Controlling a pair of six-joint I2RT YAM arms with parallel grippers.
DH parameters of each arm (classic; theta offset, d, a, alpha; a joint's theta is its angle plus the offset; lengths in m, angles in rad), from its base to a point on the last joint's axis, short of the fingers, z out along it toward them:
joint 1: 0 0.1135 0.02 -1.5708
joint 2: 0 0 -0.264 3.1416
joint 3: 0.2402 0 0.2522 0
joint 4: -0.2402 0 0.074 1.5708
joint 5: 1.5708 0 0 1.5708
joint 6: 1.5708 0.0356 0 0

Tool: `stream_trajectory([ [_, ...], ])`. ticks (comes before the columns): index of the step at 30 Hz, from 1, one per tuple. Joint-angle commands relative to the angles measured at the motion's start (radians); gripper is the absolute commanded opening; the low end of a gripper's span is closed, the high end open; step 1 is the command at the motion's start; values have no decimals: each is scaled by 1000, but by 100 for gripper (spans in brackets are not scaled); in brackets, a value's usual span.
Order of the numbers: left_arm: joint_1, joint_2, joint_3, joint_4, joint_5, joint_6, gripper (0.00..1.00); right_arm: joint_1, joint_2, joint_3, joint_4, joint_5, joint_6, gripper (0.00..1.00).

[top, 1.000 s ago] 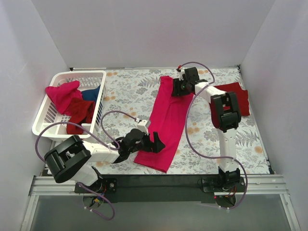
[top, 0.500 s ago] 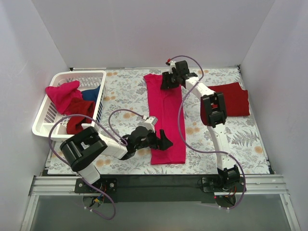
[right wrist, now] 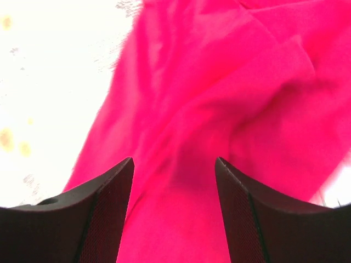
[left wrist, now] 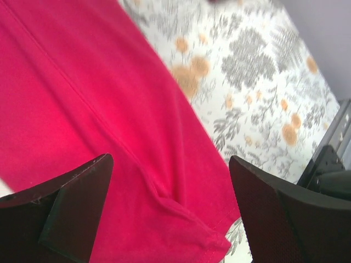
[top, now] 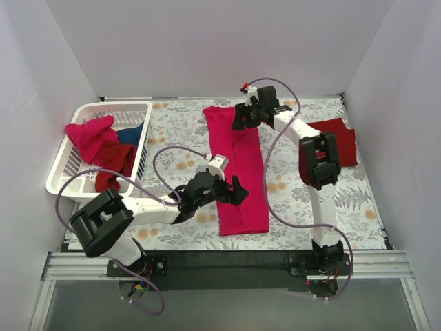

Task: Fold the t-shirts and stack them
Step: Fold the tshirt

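Observation:
A bright pink-red t-shirt [top: 238, 172] lies on the table as a long narrow strip running from far to near. My left gripper [top: 236, 191] hovers open over its near half; the left wrist view shows the shirt [left wrist: 82, 98] and its hem corner [left wrist: 216, 244] under the spread jaws of the left gripper [left wrist: 171, 164]. My right gripper [top: 240, 117] is open over the strip's far end, with rumpled pink cloth [right wrist: 230, 87] below the right gripper [right wrist: 174, 164]. A folded dark maroon-red t-shirt [top: 339, 141] lies at the right.
A white lattice basket [top: 63, 181] at the left holds a pink-red shirt [top: 89, 134], a maroon shirt [top: 117, 162] and a blue shirt [top: 131, 132]. The table has a floral cover [top: 179, 131]. White walls stand on three sides.
The pink-red strip has swung from a slant to nearly straight. Its far end has shifted left with my right gripper. My left gripper has moved right and further onto the strip.

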Motion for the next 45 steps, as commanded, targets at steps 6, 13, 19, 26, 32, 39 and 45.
stream_trajectory([
  [6,-6,-258,-12,-199,-197,49,80,34,-722,-542,189,177,21,56],
  [13,-6,-328,-55,-482,-202,-71,79,138,-1065,-1033,100,389,116,56],
  [19,-6,-390,-33,-633,-146,-119,79,192,-1295,-1236,-32,411,242,55],
  [26,-7,-307,5,-770,-10,-151,76,239,-1446,-1360,-209,368,335,55],
  [32,-30,-333,-41,-760,81,-226,72,305,-1466,-1456,-225,325,392,54],
  [39,-87,-318,-68,-733,49,-304,68,351,-1463,-1506,-201,320,427,54],
  [45,-131,-281,-53,-730,13,-323,64,368,-1435,-1543,-138,301,444,53],
])
